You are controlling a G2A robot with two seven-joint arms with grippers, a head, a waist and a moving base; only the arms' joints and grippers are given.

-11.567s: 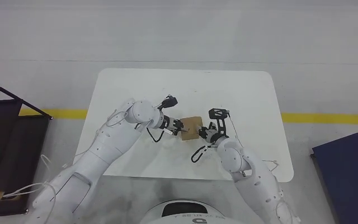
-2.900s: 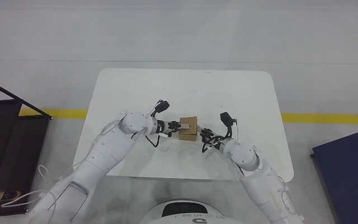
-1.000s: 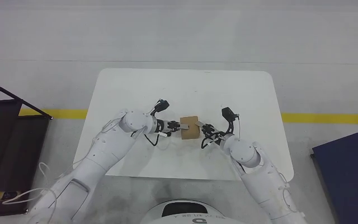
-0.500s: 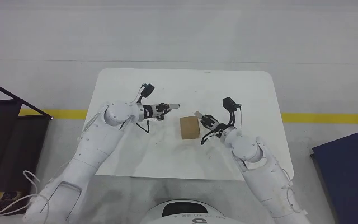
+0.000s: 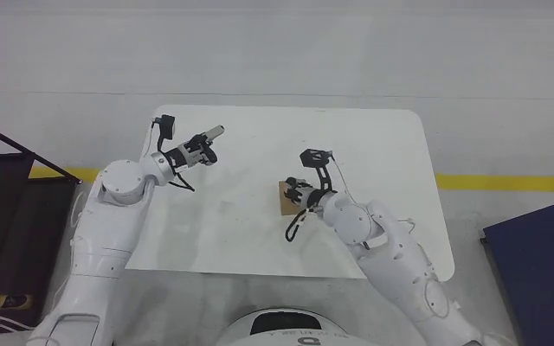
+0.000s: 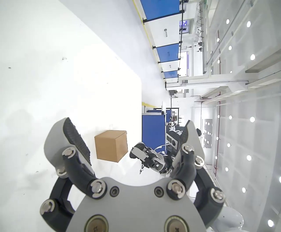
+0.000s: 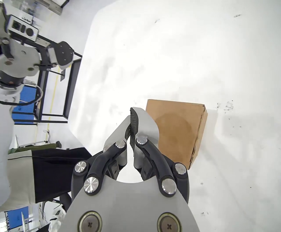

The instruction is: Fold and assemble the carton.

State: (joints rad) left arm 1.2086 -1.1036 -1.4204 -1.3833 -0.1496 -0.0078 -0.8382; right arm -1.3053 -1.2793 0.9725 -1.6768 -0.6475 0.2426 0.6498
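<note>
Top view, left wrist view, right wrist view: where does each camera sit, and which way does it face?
Top view: above the arms, looking down on the table; both arms and the carton show.
Left wrist view: behind the open left gripper, facing across the table toward the carton, right gripper beyond it.
Right wrist view: behind the shut right gripper, looking down at the carton close by; left arm farther off.
Shared: all three show the carton.

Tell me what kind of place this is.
Probably a robotics lab or factory test hall: yellow painted floor line, blue freestanding partition panels, rows of round ceiling lights.
</note>
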